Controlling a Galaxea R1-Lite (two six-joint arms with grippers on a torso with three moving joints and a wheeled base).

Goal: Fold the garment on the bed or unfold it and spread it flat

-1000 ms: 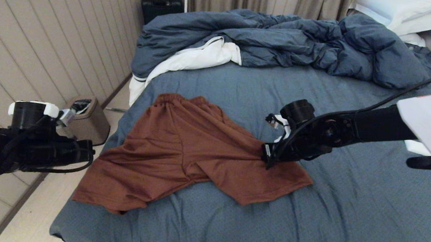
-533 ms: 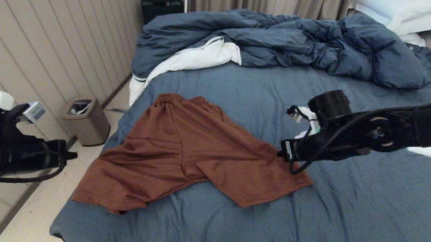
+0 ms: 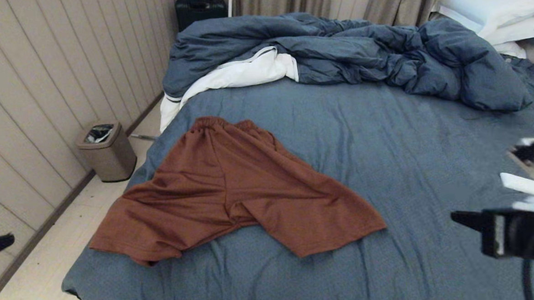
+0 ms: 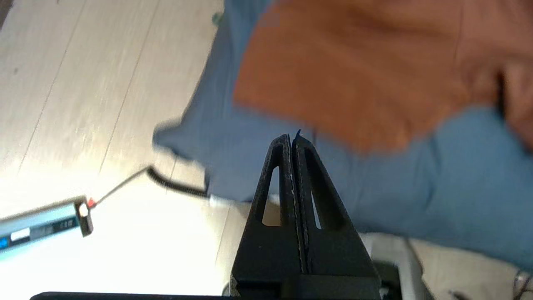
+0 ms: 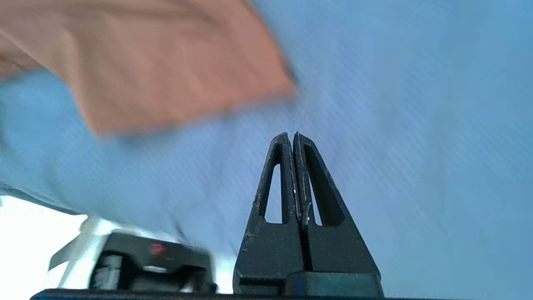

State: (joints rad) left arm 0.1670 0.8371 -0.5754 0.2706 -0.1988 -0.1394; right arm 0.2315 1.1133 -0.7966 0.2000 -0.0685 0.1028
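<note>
The rust-brown shorts lie spread on the slate-blue bed sheet, waistband toward the duvet, both legs fanned toward the near edge. Neither gripper touches them. My right gripper hovers over bare sheet at the right edge, well clear of the right leg hem. In the right wrist view it is shut and empty, with the shorts off to one side. My left gripper pokes in at the lower left, off the bed over the floor. The left wrist view shows it shut and empty above the bed's corner, the shorts beyond it.
A rumpled blue duvet with white lining fills the far half of the bed, with white pillows at the far right. On the floor to the left stand a small bin by the panelled wall and a dark suitcase.
My right gripper has lifted off the shorts' right leg and pulled back to the right. My left arm has withdrawn down and left, almost out of the head view. The shorts lie unchanged.
</note>
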